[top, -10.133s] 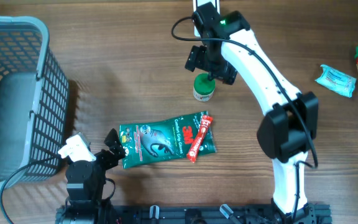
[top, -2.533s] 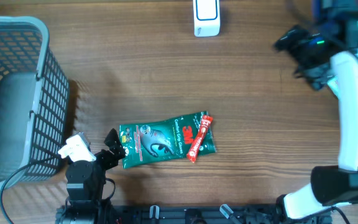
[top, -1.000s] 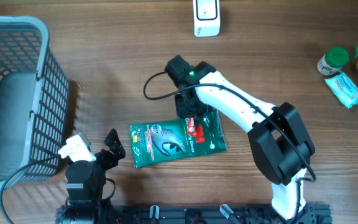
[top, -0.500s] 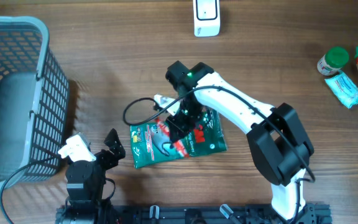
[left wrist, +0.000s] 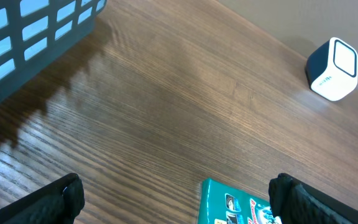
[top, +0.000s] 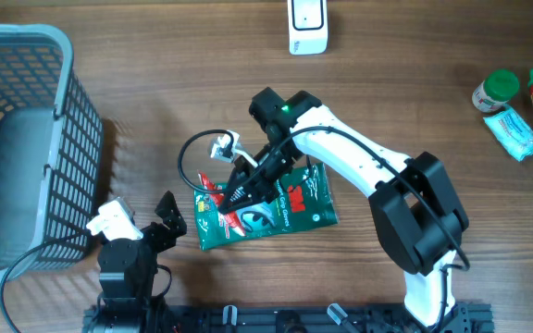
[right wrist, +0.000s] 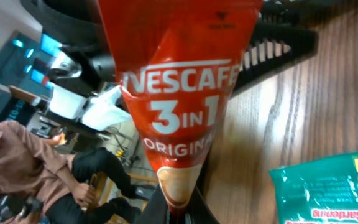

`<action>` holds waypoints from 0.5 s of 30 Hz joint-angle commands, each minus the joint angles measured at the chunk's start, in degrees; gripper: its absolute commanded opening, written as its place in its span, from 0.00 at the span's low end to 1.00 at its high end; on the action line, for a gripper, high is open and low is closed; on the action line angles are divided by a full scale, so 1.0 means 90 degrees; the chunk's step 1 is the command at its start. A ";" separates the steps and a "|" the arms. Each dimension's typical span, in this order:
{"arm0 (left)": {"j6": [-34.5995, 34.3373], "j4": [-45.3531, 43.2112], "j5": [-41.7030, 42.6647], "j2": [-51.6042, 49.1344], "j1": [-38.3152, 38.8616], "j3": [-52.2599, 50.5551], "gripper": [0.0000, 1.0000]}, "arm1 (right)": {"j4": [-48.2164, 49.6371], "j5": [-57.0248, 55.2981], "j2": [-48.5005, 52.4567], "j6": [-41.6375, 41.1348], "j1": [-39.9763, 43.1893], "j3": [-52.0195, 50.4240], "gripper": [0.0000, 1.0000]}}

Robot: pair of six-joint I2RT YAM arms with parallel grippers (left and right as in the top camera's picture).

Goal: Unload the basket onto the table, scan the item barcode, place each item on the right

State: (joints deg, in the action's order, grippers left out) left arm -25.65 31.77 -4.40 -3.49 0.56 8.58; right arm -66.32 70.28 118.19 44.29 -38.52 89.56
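Two pincers are mine. My right pincer [top: 245, 178] is clenched on a red Nescafe 3-in-1 foil sachet [right wrist: 179, 112], holding it up over the left end of a green plastic glove packet [top: 294, 199] that lies flat near the front edge of the wooden desk [top: 155, 92]. My left pincer [left wrist: 179, 202] is spread wide, gripping nothing, at the front edge beside a grey plastic basket [top: 26, 139]. A white-and-blue boxy scanner [top: 306, 23] stands at the far edge, well apart from the sachet.
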 commanded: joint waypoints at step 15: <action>-0.0034 0.0019 0.0053 0.0034 -0.0039 0.0000 1.00 | 0.0304 -0.6375 0.0087 -0.5612 0.0015 -0.0432 0.61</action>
State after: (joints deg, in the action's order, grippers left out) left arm -25.65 31.77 -4.40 -3.49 0.56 8.58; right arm -60.95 15.66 118.21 -1.10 -38.52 81.60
